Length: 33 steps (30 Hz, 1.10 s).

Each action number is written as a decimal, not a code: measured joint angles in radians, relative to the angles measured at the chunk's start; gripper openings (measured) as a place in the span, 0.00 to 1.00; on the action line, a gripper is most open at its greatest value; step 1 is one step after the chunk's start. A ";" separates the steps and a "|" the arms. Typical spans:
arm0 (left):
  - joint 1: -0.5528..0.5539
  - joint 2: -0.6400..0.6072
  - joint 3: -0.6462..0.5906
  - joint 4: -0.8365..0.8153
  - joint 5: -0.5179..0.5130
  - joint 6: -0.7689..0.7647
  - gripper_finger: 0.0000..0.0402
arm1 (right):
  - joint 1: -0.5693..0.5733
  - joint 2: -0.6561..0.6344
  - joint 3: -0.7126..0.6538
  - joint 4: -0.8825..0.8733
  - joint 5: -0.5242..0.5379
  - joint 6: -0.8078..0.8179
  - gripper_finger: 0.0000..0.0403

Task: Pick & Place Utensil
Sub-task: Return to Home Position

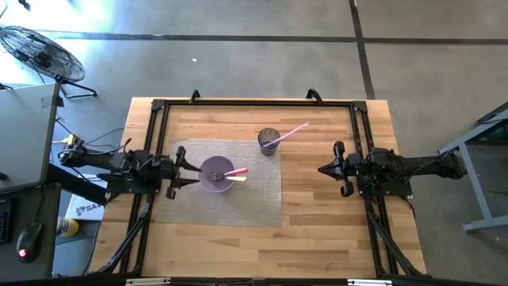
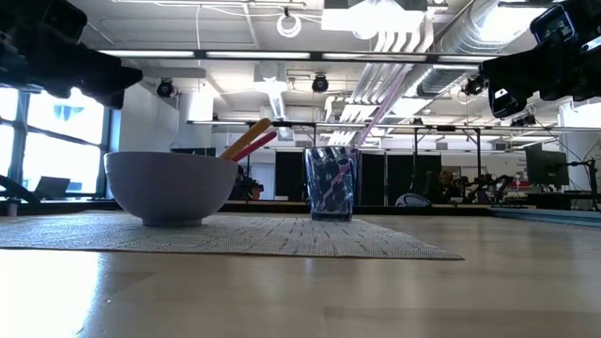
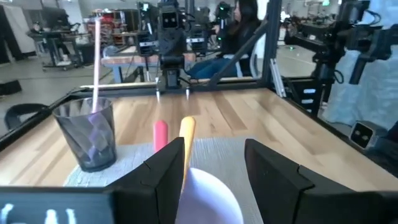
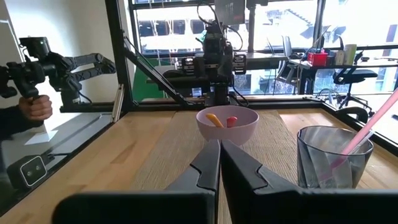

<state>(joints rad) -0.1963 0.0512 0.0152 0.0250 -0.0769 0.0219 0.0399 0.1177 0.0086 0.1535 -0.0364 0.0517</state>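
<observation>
Overhead: wooden tabletop [image 1: 317, 230] w/ two dark robot arms, one per side. A gray mat [image 1: 258, 195] lies left of centre.

A purple bowl [image 1: 213, 176] sits near the mat's middle. It holds a red fork [image 1: 238, 170] and a yellow spoon [image 1: 238, 179]. Both handles lean side by side over the rim, toward the right arm. A blue glass [image 1: 269, 141] stands upright at the mat's far right corner, apart from the bowl. A pink straw [image 1: 294, 132] stands in it and tilts out toward the far right.

Left pincer [image 1: 193, 173]: at the bowl's left side, raised above rim level per the low view. Its fingers [image 3: 165, 168] are part open and grip nothing. In its wrist view the bowl's far rim shows btw them.

Right pincer [image 1: 324, 169]: over bare wood on the right, well apart from mat and glass, aimed at the bowl. Its fingers [image 4: 208, 165] are pressed together w/ nothing btw them.

Beyond the tabletop edge, in the right wrist view, a person's hand [image 4: 34, 109] grips a dark device.
</observation>
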 joint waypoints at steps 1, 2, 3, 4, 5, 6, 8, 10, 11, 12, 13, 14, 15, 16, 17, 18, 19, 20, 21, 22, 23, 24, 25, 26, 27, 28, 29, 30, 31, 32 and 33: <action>0.000 0.005 0.000 0.001 0.007 0.000 0.41 | 0.000 0.000 0.000 0.000 0.000 0.000 0.02; 0.000 0.011 -0.001 -0.001 0.010 0.000 0.41 | 0.000 0.000 0.000 0.000 0.000 0.000 0.02; 0.000 0.015 -0.001 -0.003 0.010 0.000 0.41 | 0.000 0.000 0.000 0.000 0.000 0.000 0.02; 0.000 0.017 -0.001 -0.005 0.010 0.000 0.41 | 0.000 0.000 0.000 0.000 0.000 0.000 0.02; 0.000 0.018 -0.001 -0.004 0.011 -0.001 0.41 | 0.000 0.000 0.000 0.000 0.000 0.000 0.02; 0.000 0.018 -0.001 -0.003 0.011 -0.003 0.41 | 0.000 0.000 0.000 0.000 0.000 0.000 0.02; 0.000 0.018 -0.001 -0.003 0.011 -0.012 0.41 | 0.000 0.000 0.000 0.000 0.000 0.000 0.02; 0.000 0.018 -0.002 -0.003 0.011 -0.027 0.41 | 0.000 0.000 0.000 0.000 0.000 0.000 0.02; 0.000 0.018 -0.002 -0.003 0.011 -0.032 0.41 | 0.000 0.000 0.000 0.000 0.000 0.000 0.02; 0.000 0.018 -0.002 -0.003 0.011 -0.034 0.41 | 0.000 0.000 0.000 0.000 0.000 0.000 0.02; 0.000 0.018 -0.002 -0.003 0.010 -0.033 0.41 | 0.000 0.000 0.000 0.000 0.000 0.000 0.01; 0.000 0.018 -0.002 -0.003 0.011 -0.028 0.41 | 0.000 0.000 0.000 0.000 0.000 0.000 0.01; 0.000 0.018 -0.002 -0.003 0.012 -0.020 0.41 | 0.000 0.000 0.000 0.000 0.000 0.000 0.01; 0.000 0.018 -0.002 -0.003 0.016 -0.005 0.41 | 0.000 0.000 0.000 0.000 0.000 0.000 0.01; 0.000 0.018 -0.003 -0.004 0.016 0.007 0.41 | 0.000 0.000 0.000 0.000 0.000 0.000 0.01; 0.000 0.018 -0.003 -0.004 0.016 0.013 0.41 | 0.000 0.000 0.000 0.000 0.000 0.000 0.02; 0.000 0.018 -0.003 -0.004 0.016 0.015 0.41 | 0.000 0.000 0.000 0.000 0.000 0.000 0.02; 0.000 0.018 -0.003 -0.004 0.016 0.016 0.41 | 0.000 0.000 0.000 0.000 0.000 0.000 0.02; 0.000 0.018 -0.003 -0.004 0.016 0.016 0.41 | 0.000 0.000 0.000 0.000 0.000 0.000 0.02; 0.000 0.018 -0.003 -0.004 0.016 0.016 0.41 | 0.000 0.000 0.000 0.000 0.000 0.000 0.02; 0.000 0.018 -0.003 -0.005 0.016 0.016 0.41 | 0.000 0.000 0.000 0.000 0.000 0.000 0.02; 0.000 0.018 -0.003 -0.005 0.016 0.016 0.41 | 0.000 0.000 0.000 0.000 0.000 0.000 0.02; 0.000 0.018 -0.003 -0.005 0.016 0.016 0.41 | 0.000 0.000 0.000 0.000 0.000 0.000 0.02; 0.000 0.018 -0.003 -0.005 0.016 0.016 0.41 | 0.000 0.000 0.000 0.000 0.000 0.000 0.02; 0.000 0.018 -0.003 -0.005 0.016 0.016 0.41 | 0.000 0.000 0.000 0.000 0.000 0.000 0.02; 0.000 0.018 -0.003 -0.005 0.016 0.016 0.41 | 0.000 0.000 0.000 0.000 0.000 0.000 0.02; 0.000 0.018 -0.003 -0.005 0.016 0.016 0.41 | 0.000 0.000 0.000 0.000 0.000 0.000 0.02; 0.000 0.018 -0.003 -0.005 0.016 0.017 0.41 | 0.000 0.000 0.000 0.000 0.000 0.000 0.02; 0.000 0.018 -0.003 -0.005 0.016 0.017 0.41 | 0.000 0.000 0.000 0.000 0.000 0.000 0.02; 0.000 0.018 -0.003 -0.005 0.016 0.017 0.41 | 0.000 0.000 0.000 0.000 0.000 0.000 0.02; 0.000 0.018 -0.003 -0.005 0.016 0.017 0.41 | 0.000 0.000 0.000 0.000 0.000 0.000 0.02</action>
<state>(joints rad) -0.1963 0.0696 0.0120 0.0204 -0.0608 0.0391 0.0399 0.1173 0.0086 0.1535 -0.0365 0.0517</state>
